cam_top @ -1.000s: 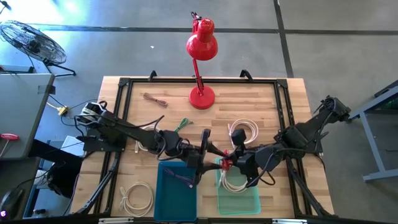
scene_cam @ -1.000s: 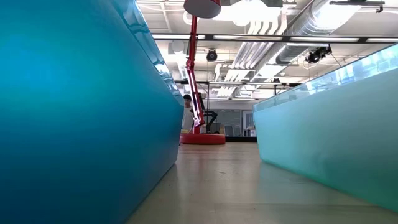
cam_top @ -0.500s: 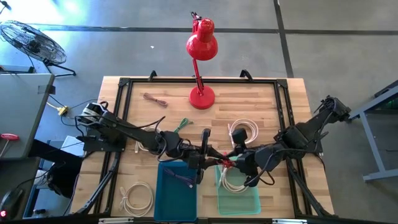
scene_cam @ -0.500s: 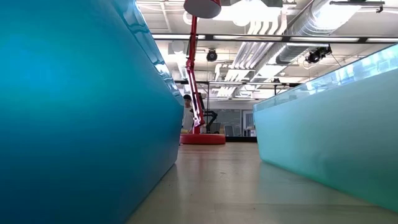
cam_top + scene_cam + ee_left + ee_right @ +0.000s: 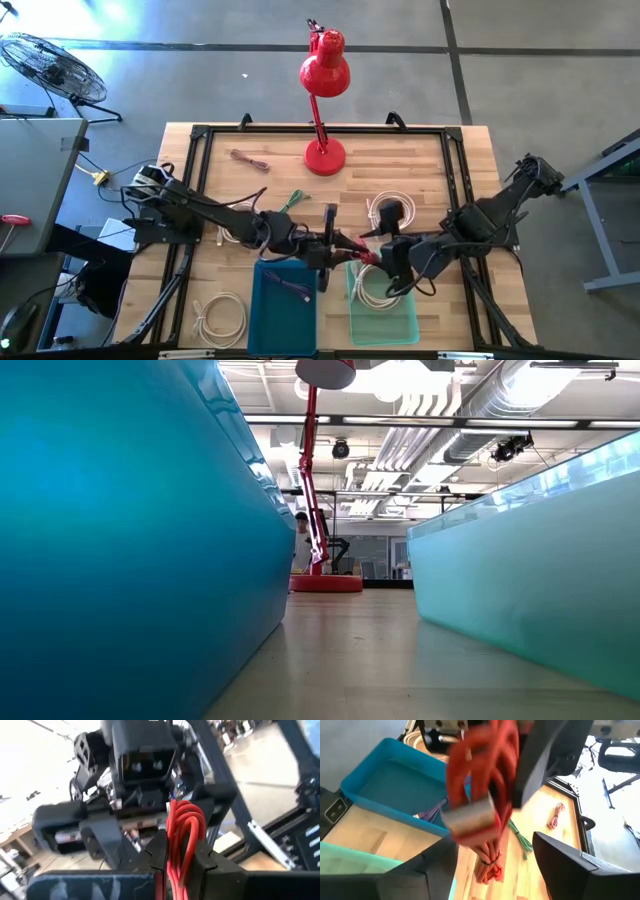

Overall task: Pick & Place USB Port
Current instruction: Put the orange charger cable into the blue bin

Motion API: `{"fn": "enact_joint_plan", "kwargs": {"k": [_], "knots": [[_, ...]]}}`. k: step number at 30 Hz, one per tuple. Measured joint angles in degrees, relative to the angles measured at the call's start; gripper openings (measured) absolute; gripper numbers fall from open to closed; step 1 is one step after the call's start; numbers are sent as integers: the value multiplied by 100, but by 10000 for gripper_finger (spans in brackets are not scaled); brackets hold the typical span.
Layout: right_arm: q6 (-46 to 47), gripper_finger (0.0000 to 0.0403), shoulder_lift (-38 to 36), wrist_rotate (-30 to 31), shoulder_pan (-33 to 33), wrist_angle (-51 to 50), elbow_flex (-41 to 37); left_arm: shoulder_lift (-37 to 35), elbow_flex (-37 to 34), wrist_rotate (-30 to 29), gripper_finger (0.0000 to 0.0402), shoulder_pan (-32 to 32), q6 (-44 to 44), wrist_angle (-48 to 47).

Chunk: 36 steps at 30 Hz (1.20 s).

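Left tool [image 5: 345,243] clamps my red USB cable [image 5: 362,256] above the back left corner of the teal bin [image 5: 384,310] in the high view; my right tool [image 5: 385,251], fingers apart, has drawn back a little from a moment ago, so the handover looks done. Low view shows bin walls and the red lamp [image 5: 318,480]. Left wrist view: the cable [image 5: 181,835] sits pinched between my fingers [image 5: 205,857]. Right wrist view: the bundle [image 5: 482,805] hangs over the counter [image 5: 535,825].
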Motion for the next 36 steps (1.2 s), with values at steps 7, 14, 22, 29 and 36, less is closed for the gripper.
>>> {"fn": "enact_joint_plan", "kwargs": {"k": [7,14,22,29,36], "knots": [[257,247,-65,88,28,-260,0,-72,-2,-577,24,0,133,-385],[734,248,-157,474,109,-996,3,-387,0,-1511,23,-224,269,-1388],[1318,248,-157,611,111,-1557,2,-1153,0,-3064,23,-955,-357,-3682],[1356,248,-157,663,109,-1490,3,-1782,0,-2943,23,-1628,-2667,-6266],[1360,248,-157,898,107,-1414,4,-1635,0,-2461,23,-1961,-4687,-7622]]}}
